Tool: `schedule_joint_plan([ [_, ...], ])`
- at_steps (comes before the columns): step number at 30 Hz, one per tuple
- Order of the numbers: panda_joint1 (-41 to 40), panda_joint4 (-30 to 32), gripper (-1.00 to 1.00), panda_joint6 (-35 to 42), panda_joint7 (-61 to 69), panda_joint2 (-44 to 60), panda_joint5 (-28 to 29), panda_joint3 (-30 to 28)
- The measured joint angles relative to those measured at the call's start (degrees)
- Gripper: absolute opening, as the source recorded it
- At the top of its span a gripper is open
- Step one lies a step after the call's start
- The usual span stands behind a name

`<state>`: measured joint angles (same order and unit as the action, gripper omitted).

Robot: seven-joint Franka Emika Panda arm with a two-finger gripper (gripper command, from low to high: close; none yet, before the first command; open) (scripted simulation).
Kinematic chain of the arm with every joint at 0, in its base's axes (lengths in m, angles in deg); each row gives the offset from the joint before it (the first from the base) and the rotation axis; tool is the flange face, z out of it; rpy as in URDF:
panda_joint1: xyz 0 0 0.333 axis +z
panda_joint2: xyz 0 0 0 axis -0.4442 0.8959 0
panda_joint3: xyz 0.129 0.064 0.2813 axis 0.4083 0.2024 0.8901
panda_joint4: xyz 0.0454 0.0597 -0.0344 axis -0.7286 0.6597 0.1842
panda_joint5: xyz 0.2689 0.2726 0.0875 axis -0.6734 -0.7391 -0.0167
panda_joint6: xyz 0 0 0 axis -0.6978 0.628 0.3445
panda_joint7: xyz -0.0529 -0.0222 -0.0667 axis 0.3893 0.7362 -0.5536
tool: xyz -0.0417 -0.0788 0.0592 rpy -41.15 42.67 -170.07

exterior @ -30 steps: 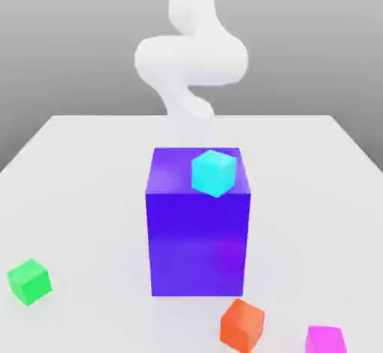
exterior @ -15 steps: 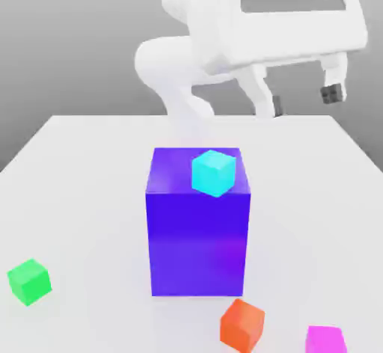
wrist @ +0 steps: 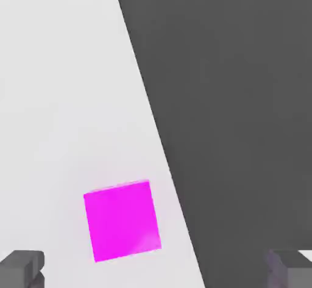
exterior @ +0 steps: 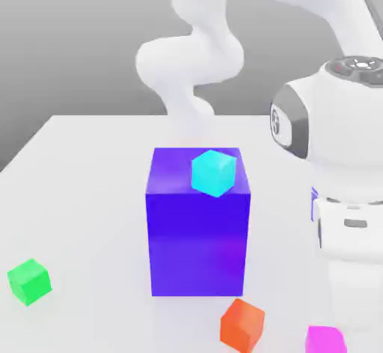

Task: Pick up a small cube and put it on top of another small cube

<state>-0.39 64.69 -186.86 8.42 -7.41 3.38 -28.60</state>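
Overhead, the white arm [exterior: 340,194] hangs above the white table [exterior: 90,194]'s near edge, beside the blue-violet block [exterior: 198,239] bearing a cyan cube [exterior: 214,173]. Its gripper [wrist: 156,268] gapes wide and empty above the magenta-pink cube [wrist: 122,219].

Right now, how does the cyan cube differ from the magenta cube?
The cyan cube sits on top of the big blue-violet block; the magenta cube lies on the white table. The cyan one stands clear of the arm; the magenta one lies under the open tool. Both look about the same size.
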Motion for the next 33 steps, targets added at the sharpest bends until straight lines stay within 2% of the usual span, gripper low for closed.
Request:
schedule_joint_plan([
  [5, 0.06, -1.77, 0.00, -6.93, 1.99, 10.13, 1.20, 0.81],
  [6, -0.08, -2.02, -1.00, -7.84, 2.13, 11.33, 1.06, 0.99],
  [12, -0.15, -2.15, -1.00, -8.15, 2.20, 11.93, 0.99, 1.08],
  [17, 0.47, -0.29, -1.00, -1.97, 1.37, 3.87, 2.12, -0.12],
  [27, -12.54, 7.82, -1.00, -0.43, 0.61, -5.58, 0.14, -13.76],
  [33, -21.59, 13.58, -1.00, -0.25, -0.28, -10.89, -0.72, -23.93],
])
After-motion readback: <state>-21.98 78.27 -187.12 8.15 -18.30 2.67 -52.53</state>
